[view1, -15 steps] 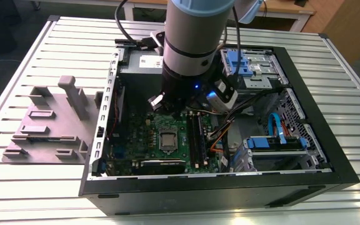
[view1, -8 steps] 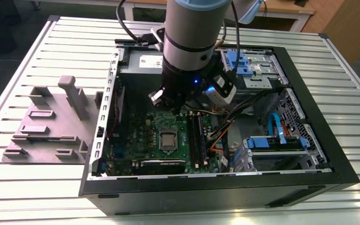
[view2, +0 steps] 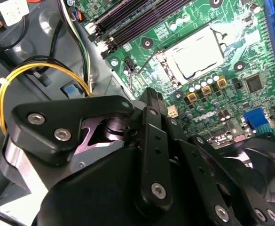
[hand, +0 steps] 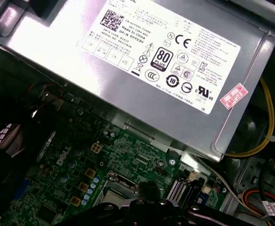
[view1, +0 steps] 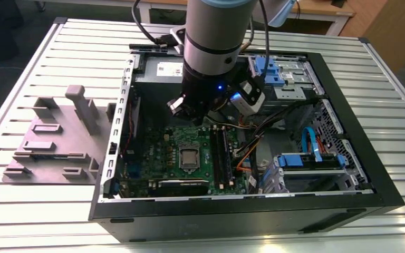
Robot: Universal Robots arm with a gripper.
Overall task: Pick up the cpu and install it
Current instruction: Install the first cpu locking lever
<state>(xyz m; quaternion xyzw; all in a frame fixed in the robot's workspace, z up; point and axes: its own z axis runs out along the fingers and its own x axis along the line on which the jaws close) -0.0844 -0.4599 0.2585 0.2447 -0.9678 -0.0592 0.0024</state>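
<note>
The cpu (view2: 195, 55) is a pale silvery square lying flat inside the dark socket frame on the green motherboard (view2: 250, 52). In the exterior view the cpu (view1: 188, 157) sits in the middle of the board inside the open computer case (view1: 244, 216). My gripper (view1: 188, 112) hangs above the board, toward the case's far side, apart from the socket. In the second wrist view the gripper (view2: 155, 100) points at the board beside the socket, with nothing seen in it. The black gripper body (hand: 142, 207) also edges the first wrist view.
A large grey metal box with a white label (hand: 165, 61) stands close behind the gripper. Memory slots (view2: 132, 19) run beside the socket. Yellow cables (view2: 43, 70) and orange wires (view1: 248, 153) lie nearby. A grey fixture (view1: 55, 137) stands at the exterior view's left.
</note>
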